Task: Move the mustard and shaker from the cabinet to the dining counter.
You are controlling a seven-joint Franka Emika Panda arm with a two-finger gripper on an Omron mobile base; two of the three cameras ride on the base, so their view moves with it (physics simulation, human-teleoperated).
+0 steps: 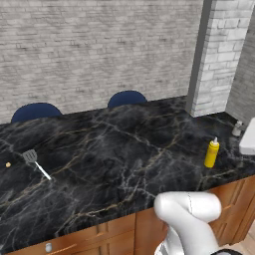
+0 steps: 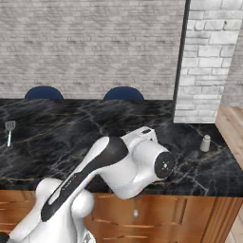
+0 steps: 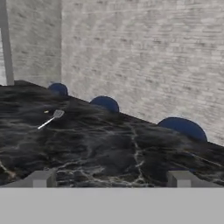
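Glossy veined marble dining counter, smooth yellow plastic mustard, dull metal shaker, wooden drawers.

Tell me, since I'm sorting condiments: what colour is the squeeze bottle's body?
Yellow; the mustard shows best in the left base view.

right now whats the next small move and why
Probably pull the arm back and stop. The mustard and the shaker both stand upright on the dining counter, near its right end. The gripper is open with nothing between its fingertips, so nothing seems left to carry.
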